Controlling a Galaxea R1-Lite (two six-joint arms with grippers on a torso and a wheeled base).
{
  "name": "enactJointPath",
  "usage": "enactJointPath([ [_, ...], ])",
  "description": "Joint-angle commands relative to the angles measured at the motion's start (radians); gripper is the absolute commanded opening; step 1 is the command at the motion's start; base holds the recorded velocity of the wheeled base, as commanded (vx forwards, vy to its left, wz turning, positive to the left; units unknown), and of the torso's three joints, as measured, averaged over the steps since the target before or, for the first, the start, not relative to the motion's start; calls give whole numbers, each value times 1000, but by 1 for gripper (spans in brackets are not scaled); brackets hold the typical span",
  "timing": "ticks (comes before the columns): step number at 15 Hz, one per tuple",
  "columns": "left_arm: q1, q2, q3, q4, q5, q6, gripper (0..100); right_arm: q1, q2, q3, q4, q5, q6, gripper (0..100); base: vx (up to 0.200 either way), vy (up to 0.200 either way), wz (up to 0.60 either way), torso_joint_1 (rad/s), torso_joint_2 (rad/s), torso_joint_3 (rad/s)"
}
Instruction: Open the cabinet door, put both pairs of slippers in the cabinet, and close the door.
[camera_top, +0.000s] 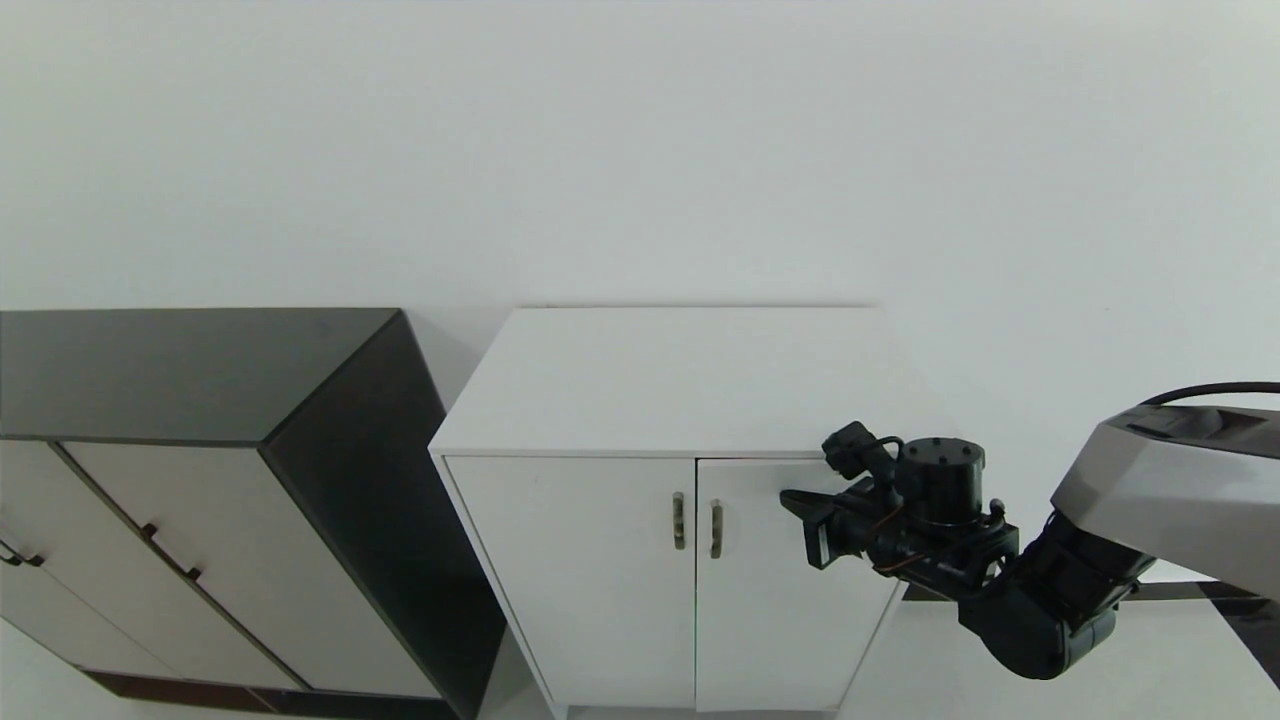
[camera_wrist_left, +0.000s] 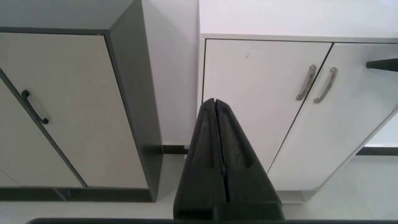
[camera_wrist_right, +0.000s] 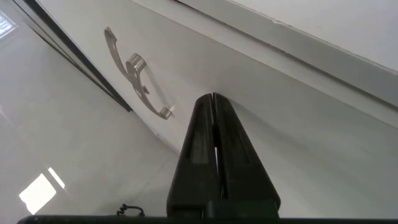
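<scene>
White cabinet (camera_top: 600, 400): foot cut off by the head view's lower edge; inside hidden behind both shut doors. Right door (camera_top: 760, 620): upper right part covered by right gripper (camera_top: 795, 499). Dark cabinet (camera_top: 330, 480), far left: runs past the left and lower edges.

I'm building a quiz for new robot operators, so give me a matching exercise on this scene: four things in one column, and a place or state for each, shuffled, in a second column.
Things
1. white cabinet
2. dark-sided cabinet
3. right gripper
4. metal door handles

Places and states
A. stands at the robot's left, with black handles
B. side by side where the two white doors meet
C. in front of the right-hand white door, jaws shut
D. white top, both doors shut

Pairs: 1-D, 2-A, 3-C, 4-B
</scene>
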Motion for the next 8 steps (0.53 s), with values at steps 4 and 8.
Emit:
enactJointPath([
  [4,-2,1,0,0,1,0,0,-5,4,-1,-1,0,0,0,0,0,0,0,0,0],
  [8,0,1,0,0,1,0,0,-14,4,-7,-1,-1,0,0,0,0,0,0,0,0],
])
